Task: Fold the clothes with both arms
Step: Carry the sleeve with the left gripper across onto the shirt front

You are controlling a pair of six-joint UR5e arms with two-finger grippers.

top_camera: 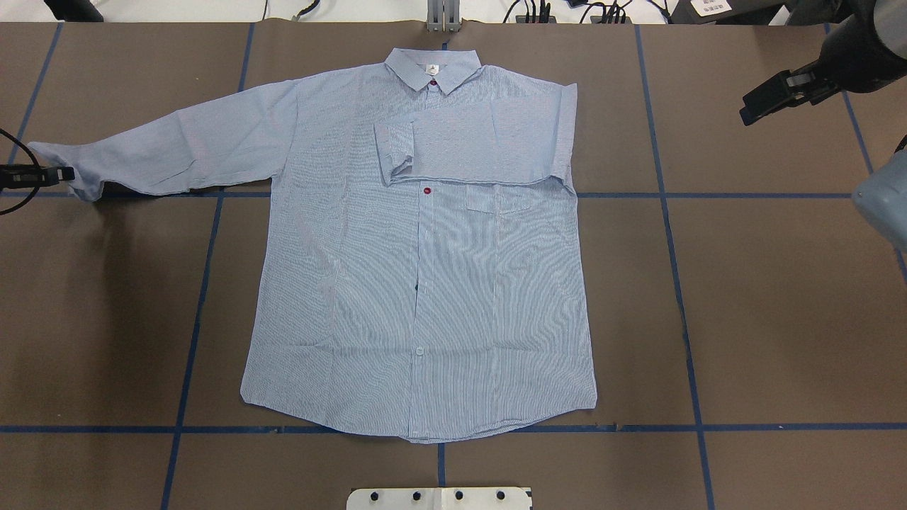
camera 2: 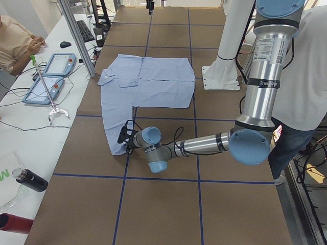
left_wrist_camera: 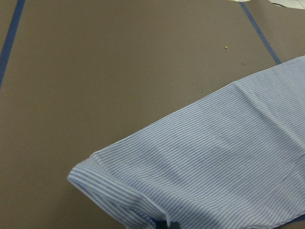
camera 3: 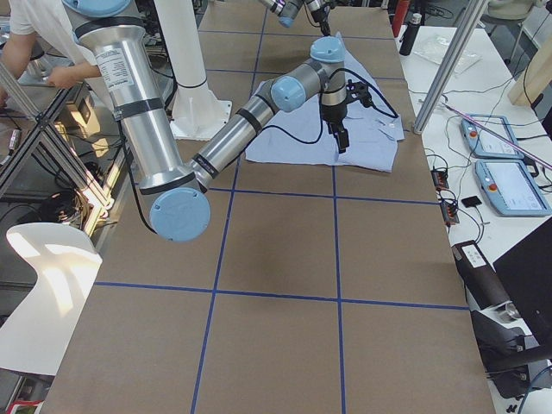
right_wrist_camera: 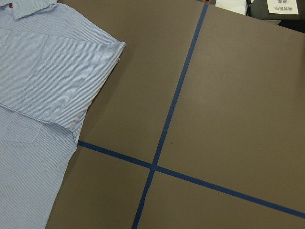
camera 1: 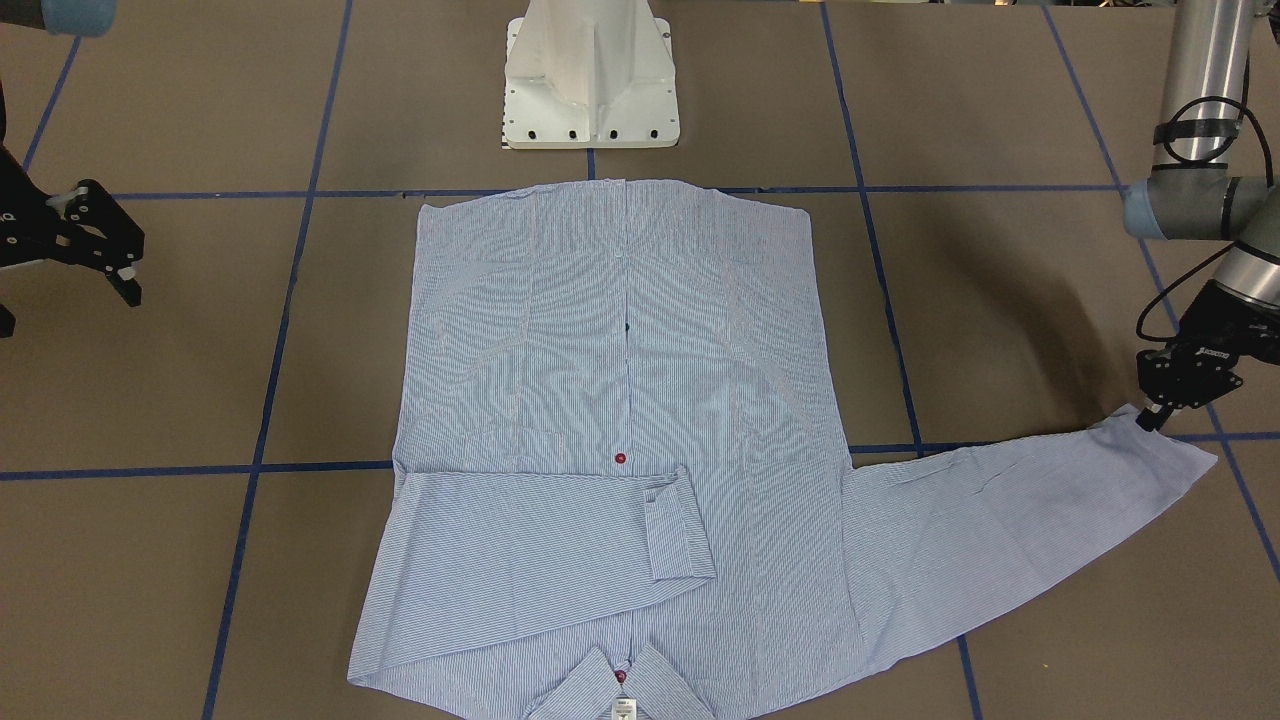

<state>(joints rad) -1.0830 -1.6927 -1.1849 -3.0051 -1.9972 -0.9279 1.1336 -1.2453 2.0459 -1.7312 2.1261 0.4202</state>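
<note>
Overhead view, bottom edge: white metal pedestal base (top_camera: 439,498), centred. Just beyond it, on the brown paper-covered counter (top_camera: 779,283) gridded with blue tape lines (top_camera: 682,283), the light blue-and-white fine-striped long-sleeved button-up shirt (top_camera: 425,283) lies flat, front up, in the middle of the frame, with its hem towards the bottom and its collar (top_camera: 432,67) at the top centre. Chest pocket (top_camera: 499,202) sits right of the placket, just below the one sleeve (top_camera: 489,142) folded across the chest. A dark red button (top_camera: 427,190) shows at that sleeve's lower edge. The other sleeve (top_camera: 198,142) stretches to the frame's left edge. There the black two-finger left claw (top_camera: 62,173) is clenched on the cuff (top_camera: 78,180), which is slightly raised. At upper right, the black right claw (top_camera: 751,113) hangs released, grasping nothing, well apart from the shirt.
</note>
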